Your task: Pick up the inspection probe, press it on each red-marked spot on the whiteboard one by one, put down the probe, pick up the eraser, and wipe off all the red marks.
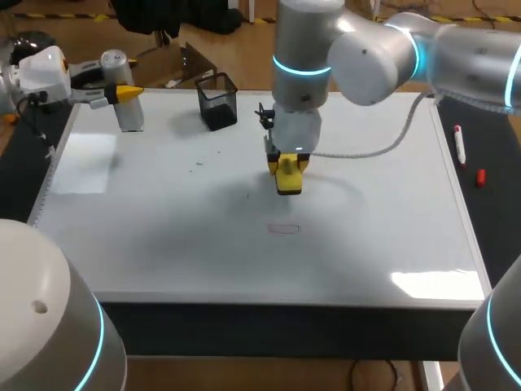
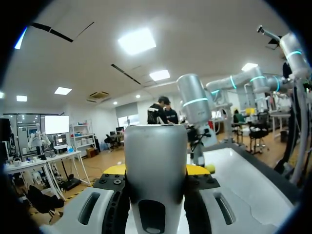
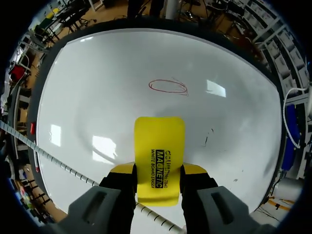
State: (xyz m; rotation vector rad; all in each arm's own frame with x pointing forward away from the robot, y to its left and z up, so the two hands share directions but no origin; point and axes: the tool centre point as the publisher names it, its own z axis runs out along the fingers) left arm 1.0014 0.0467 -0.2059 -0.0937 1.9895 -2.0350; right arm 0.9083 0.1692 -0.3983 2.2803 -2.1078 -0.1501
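A silver cylindrical probe point(image 1: 124, 110) point(image 2: 156, 151) is held upright in the air above the whiteboard's far left corner, and my left gripper point(image 1: 124, 94) point(image 2: 156, 170) is shut on it from both sides. My right gripper point(image 1: 289, 167) point(image 3: 158, 169) is shut on the yellow eraser point(image 1: 289, 181) point(image 3: 159, 146), which hangs just above the middle of the whiteboard point(image 1: 163, 236). A thin red oval mark point(image 1: 283, 229) point(image 3: 168, 87) lies on the board a little ahead of the eraser, nearer the front edge. The eraser is apart from the mark.
A black mesh pen cup point(image 1: 217, 99) stands at the back of the board, left of my right arm. A red-and-white marker point(image 1: 460, 145) and a red cap point(image 1: 480, 177) lie on the dark strip at the right. A few small dark specks point(image 1: 198, 165) dot the board.
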